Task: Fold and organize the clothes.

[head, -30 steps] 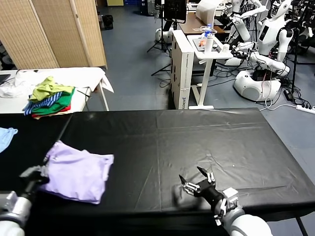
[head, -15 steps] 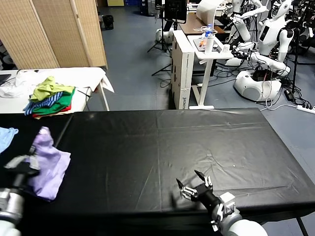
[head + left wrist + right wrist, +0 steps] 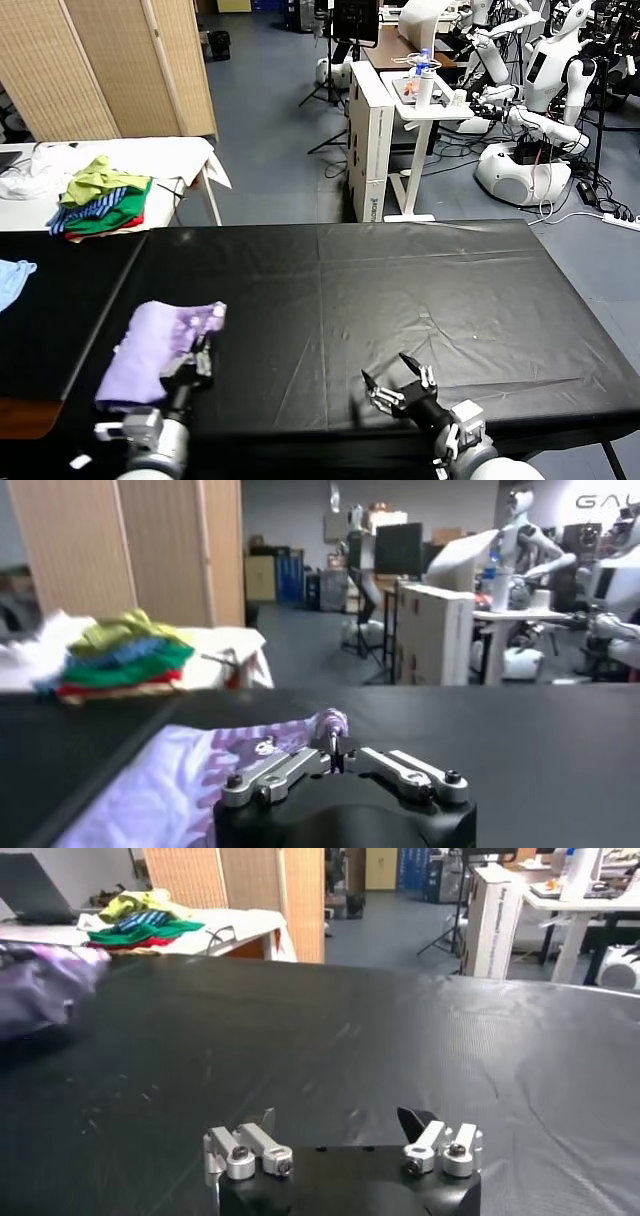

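Note:
The pale lavender T-shirt lies bunched in a rough fold on the black table, front left, with its purple-and-white printed patch up at the right edge. My left gripper is at that edge, shut, with a bit of the shirt's fabric between its tips. In the left wrist view, the shirt spreads beside the left gripper. My right gripper is open and empty, low over the table's front middle; it also shows in its own view, where the shirt is a blur far off.
A heap of green, striped and red garments lies on a white table at the back left. A light blue garment lies at the left edge. A white cabinet and other robots stand behind the table.
The left gripper lifted the flat shirt at the far left, then swung right with it. The shirt now lies bunched farther right. The right gripper barely moved.

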